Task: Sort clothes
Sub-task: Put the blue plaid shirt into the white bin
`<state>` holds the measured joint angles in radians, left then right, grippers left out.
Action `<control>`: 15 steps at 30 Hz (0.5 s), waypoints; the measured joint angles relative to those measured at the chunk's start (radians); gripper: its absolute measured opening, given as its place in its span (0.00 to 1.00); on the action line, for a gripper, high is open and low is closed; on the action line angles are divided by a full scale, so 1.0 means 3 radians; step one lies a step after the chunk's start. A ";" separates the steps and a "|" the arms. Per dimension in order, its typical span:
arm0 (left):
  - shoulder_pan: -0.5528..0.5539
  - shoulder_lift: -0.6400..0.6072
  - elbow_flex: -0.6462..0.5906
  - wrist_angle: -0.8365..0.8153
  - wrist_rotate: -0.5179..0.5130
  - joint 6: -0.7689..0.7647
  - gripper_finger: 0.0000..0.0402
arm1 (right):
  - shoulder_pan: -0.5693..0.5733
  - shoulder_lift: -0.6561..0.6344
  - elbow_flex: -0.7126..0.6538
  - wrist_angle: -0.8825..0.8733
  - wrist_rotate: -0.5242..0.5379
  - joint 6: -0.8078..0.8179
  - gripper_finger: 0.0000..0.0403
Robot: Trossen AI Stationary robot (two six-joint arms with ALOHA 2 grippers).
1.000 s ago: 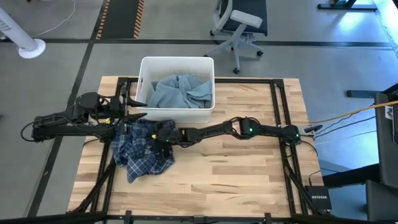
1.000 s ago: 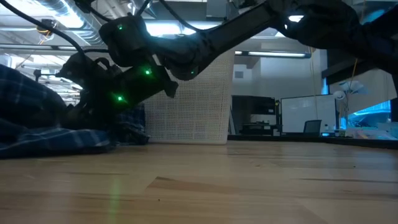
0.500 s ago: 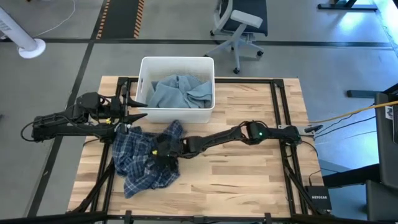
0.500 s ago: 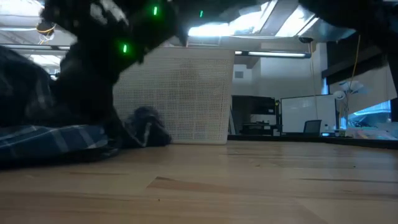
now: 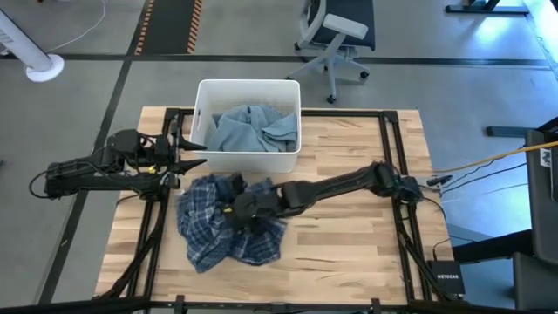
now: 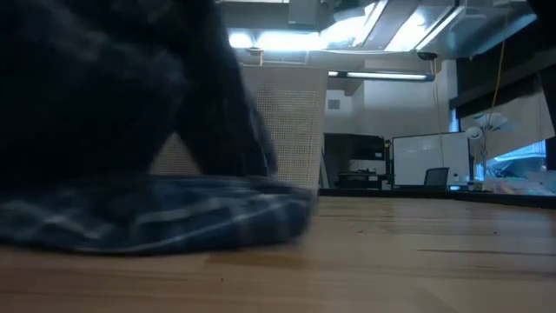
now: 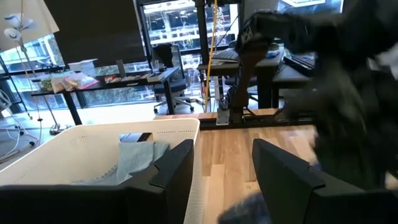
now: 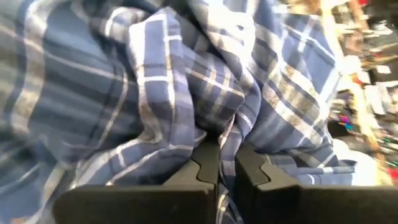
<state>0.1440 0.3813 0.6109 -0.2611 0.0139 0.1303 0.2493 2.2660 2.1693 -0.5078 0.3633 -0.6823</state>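
The blue-white plaid shirt [image 5: 231, 231] hangs bunched from my right gripper, its lower end on the wooden table [image 5: 349, 244], in front of the white bin [image 5: 202, 113]. In the low view only the shirt's lower part rests on the tabletop. My right gripper [image 5: 237, 209] is shut on it near its middle. A grey-blue piece [image 5: 248, 126] lies inside the bin. My left gripper [image 5: 196, 153] hovers open at the bin's near left corner, nothing between its fingers [image 7: 180, 168]. In its wrist view the grey-blue piece [image 7: 134, 158] shows over the bin's rim. My right gripper pinches a raised fold of the plaid shirt [image 8: 217, 138] between its two fingers [image 8: 198, 167]; several bunched layers gather at the fingertips. The arm reaches in high from the table's right side. The shirt's lower end rests on the table.
The bin's mesh wall [image 6: 291, 122] stands just behind the shirt. Bare wood [image 5: 349, 174] lies to the right of the shirt and bin. Black frame rails [image 5: 397, 166] run along the table's edges.
My right gripper has risen and gone a little toward the table's right edge, lifting the plaid shirt. The shirt has moved right and bunched up around the gripper, away from my left arm.
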 joint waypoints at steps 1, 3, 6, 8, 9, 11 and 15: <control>0.0000 0.0000 0.0000 0.0001 0.0001 0.0000 0.40 | 0.0000 -0.0071 0.0000 -0.0012 0.0060 -0.0001 0.05; -0.0001 0.0000 0.0000 0.0001 0.0001 0.0000 0.40 | -0.0002 -0.0216 0.0000 -0.0064 0.0201 -0.0012 0.06; 0.0000 -0.0001 0.0000 0.0004 0.0001 0.0000 0.40 | -0.0004 -0.0416 0.0000 -0.0065 0.0403 -0.0116 0.06; 0.0000 0.0000 0.0000 0.0003 0.0001 0.0000 0.40 | -0.0003 -0.0558 0.0000 -0.0032 0.0560 -0.0217 0.05; 0.0000 0.0000 0.0000 0.0005 0.0000 0.0000 0.40 | -0.0003 -0.0628 0.0000 -0.0012 0.0659 -0.0276 0.05; -0.0001 0.0000 0.0000 0.0008 0.0000 0.0000 0.40 | -0.0031 -0.0764 0.0000 0.0110 0.0862 -0.0397 0.05; -0.0001 -0.0001 0.0000 0.0043 0.0001 0.0000 0.40 | -0.0218 -0.0990 0.0003 0.0497 0.1067 -0.0651 0.06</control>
<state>0.1438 0.3810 0.6109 -0.2481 0.0142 0.1303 0.1839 1.9691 2.1700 -0.3588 0.6834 -0.8775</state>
